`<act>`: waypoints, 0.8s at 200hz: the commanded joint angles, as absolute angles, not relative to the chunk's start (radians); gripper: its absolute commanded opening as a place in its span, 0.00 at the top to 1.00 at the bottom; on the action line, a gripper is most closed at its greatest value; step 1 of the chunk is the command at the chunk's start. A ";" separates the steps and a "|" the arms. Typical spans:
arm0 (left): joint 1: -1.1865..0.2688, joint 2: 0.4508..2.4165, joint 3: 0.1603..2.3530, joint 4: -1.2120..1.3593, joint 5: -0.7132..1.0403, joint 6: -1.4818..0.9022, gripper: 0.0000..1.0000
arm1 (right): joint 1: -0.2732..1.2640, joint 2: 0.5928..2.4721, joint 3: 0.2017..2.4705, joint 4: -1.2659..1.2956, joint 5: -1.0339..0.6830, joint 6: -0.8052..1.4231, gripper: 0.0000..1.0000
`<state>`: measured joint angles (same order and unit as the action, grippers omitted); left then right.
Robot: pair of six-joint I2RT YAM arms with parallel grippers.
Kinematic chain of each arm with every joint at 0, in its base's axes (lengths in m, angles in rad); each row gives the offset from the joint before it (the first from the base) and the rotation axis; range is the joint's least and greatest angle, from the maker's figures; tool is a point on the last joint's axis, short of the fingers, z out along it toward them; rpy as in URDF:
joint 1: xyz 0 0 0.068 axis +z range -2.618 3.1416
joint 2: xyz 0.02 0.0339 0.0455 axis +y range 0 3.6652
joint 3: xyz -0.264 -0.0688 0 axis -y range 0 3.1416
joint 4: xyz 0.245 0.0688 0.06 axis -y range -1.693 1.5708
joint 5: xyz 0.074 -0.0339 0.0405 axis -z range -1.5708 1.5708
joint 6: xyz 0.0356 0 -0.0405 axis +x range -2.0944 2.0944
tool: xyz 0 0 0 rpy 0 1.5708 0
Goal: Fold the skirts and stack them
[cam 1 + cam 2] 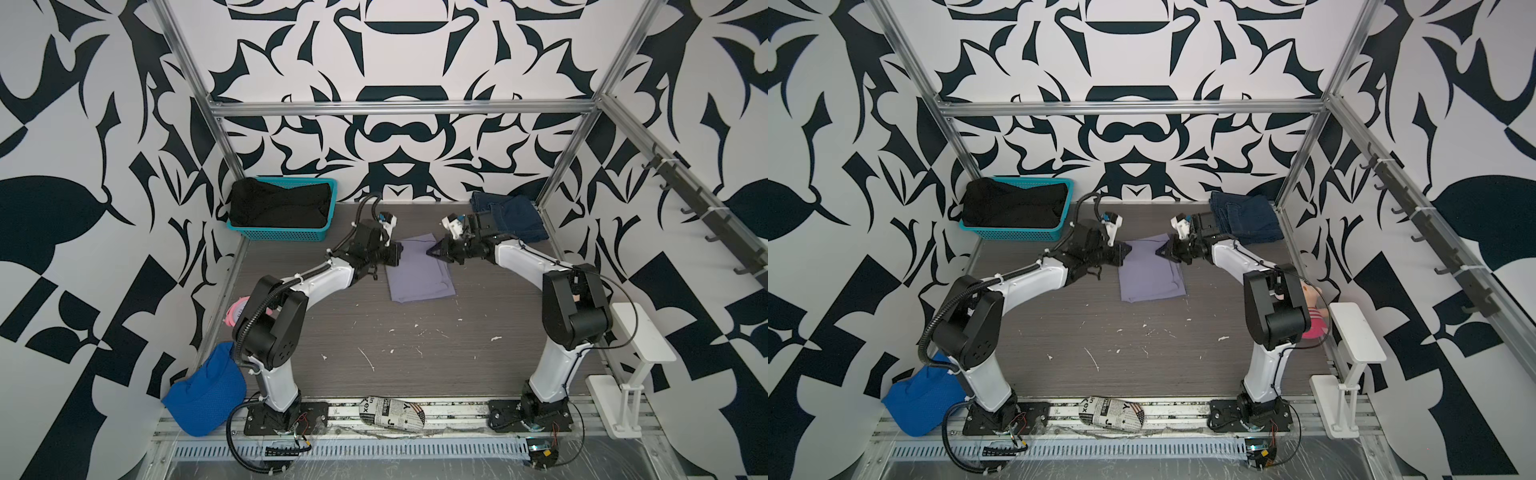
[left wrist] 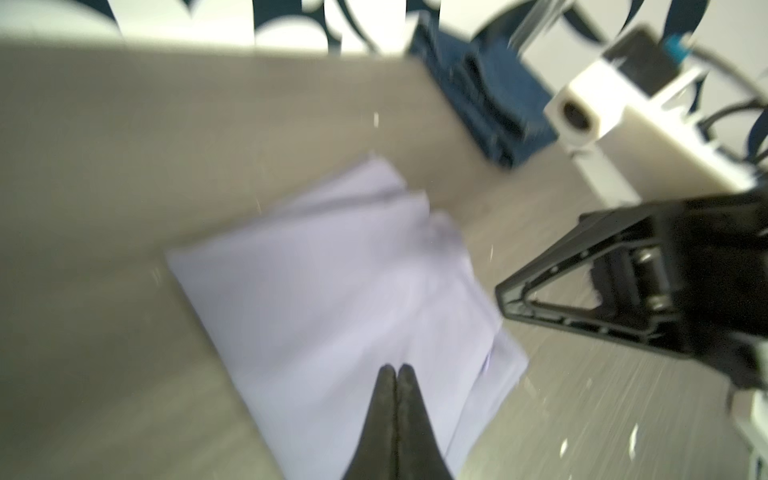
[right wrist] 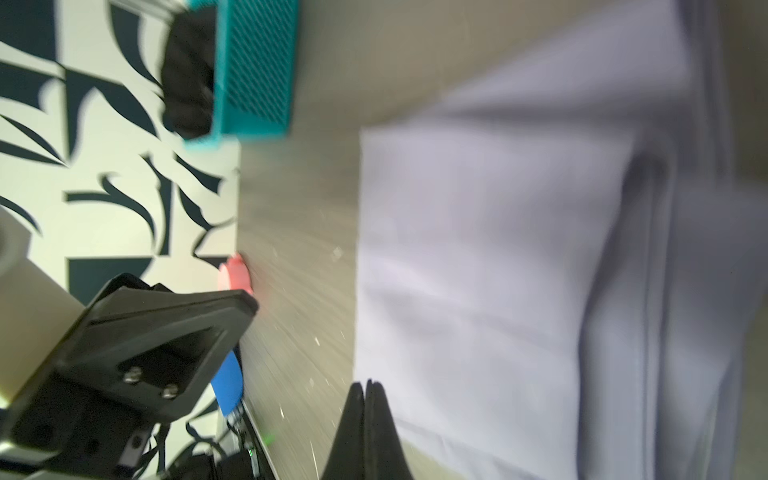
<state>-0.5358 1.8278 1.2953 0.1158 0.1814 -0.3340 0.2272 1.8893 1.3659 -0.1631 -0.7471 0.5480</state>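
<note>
Right at the front rail lies the crumpled newspaper-print bundle [image 1: 392,412]. Behind it the dark wood-grain table [image 1: 415,361] spreads wide. Far left corner: the textured black skirt [image 1: 280,205], heaped in a teal plastic mesh basket [image 1: 282,237]. Far right corner: the dark blue denim skirt [image 1: 519,220], folded. Mid-table, the pale lavender skirt [image 1: 417,278] lies folded flat, arms flanking its far end. The left gripper [image 2: 397,368] is pressed together, and so is the right gripper [image 3: 368,382], neither pinching cloth.
</note>
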 commanded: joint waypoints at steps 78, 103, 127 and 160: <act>-0.418 2.239 1.592 0.007 0.266 -0.402 1.00 | 0.213 2.299 1.736 -0.217 -0.651 0.534 1.00; -0.410 2.265 1.613 0.006 0.262 -0.404 1.00 | 0.213 2.320 1.766 -0.218 -0.651 0.544 1.00; -0.405 2.250 1.627 -0.003 0.243 -0.393 1.00 | 0.215 2.288 1.784 -0.233 -0.655 0.548 1.00; -0.401 2.143 1.612 -0.021 0.218 -0.386 1.00 | 0.213 2.155 1.761 -0.288 -0.663 0.529 1.00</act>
